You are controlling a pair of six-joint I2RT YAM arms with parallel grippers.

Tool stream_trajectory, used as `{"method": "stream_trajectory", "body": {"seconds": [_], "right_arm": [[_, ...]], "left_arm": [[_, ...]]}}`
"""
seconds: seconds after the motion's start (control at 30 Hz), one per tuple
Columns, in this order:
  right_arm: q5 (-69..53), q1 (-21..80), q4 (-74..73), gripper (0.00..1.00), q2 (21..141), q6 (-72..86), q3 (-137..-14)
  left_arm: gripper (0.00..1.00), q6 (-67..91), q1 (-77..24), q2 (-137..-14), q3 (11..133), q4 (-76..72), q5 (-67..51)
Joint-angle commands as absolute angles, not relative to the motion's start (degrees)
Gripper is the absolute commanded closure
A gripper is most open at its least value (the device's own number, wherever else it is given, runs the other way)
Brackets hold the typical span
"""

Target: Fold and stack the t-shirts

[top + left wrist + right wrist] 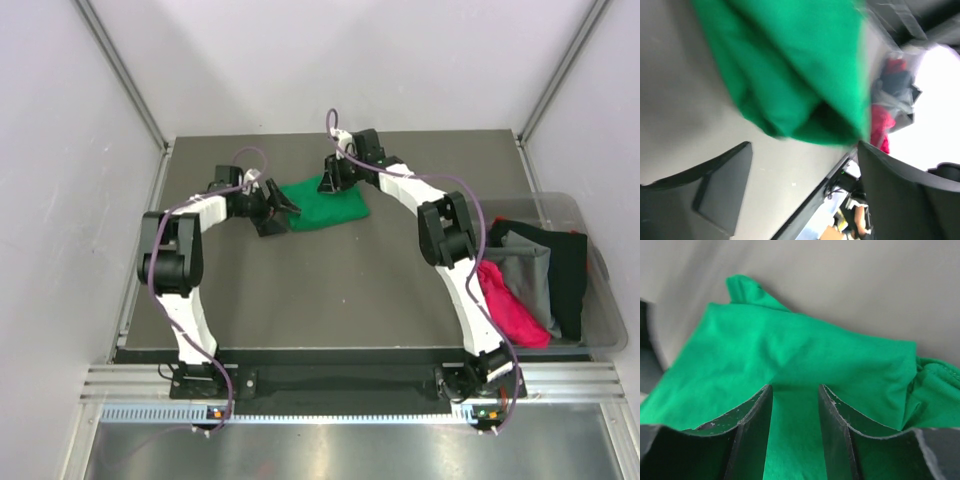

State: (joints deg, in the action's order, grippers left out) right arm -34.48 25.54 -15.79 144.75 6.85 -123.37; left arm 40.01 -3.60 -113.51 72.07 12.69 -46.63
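Plainly, both gape — left pincer [281,219] just beside green t-shirt [325,203], right pincer [795,388] over it.

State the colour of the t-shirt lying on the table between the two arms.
The t-shirt is bright green, clearest in the right wrist view.

A dark grey table [330,290] fills the middle of the top view. A clear plastic bin [556,203] stands at its right edge. Plain white walls [350,60] close the space on three sides. An aluminium rail [330,375] runs along the near edge, and a shiny metal sheet [330,450] lies below it.
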Motion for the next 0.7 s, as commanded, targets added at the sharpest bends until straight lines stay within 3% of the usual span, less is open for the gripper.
{"method": "stream_trajectory", "body": {"seconds": [0.0, 0.1, 0.47, 0.67], "right_arm": [[-32.87, 26.28, -16.78, 0.58, 146.08, 6.77, -127.35], [-33.05, 26.19, -16.96, 0.58, 141.97, 4.58, -125.08], [-30.5, 25.66, -11.78, 0.57, 116.92, 0.44, -102.85], [-28.39, 25.66, -13.96, 0.57, 105.75, -9.92, -88.34]], "left_arm": [[0.08, 40.86, -3.69, -104.69, 70.93, 10.82, -47.63], [0.01, 43.42, -3.6, -102.75, 69.44, 8.18, -48.08], [0.02, 41.05, -3.52, -107.13, 71.62, 10.28, -46.93], [0.02, 37.36, -3.43, -111.18, 74.44, 12.83, -44.66]]}}
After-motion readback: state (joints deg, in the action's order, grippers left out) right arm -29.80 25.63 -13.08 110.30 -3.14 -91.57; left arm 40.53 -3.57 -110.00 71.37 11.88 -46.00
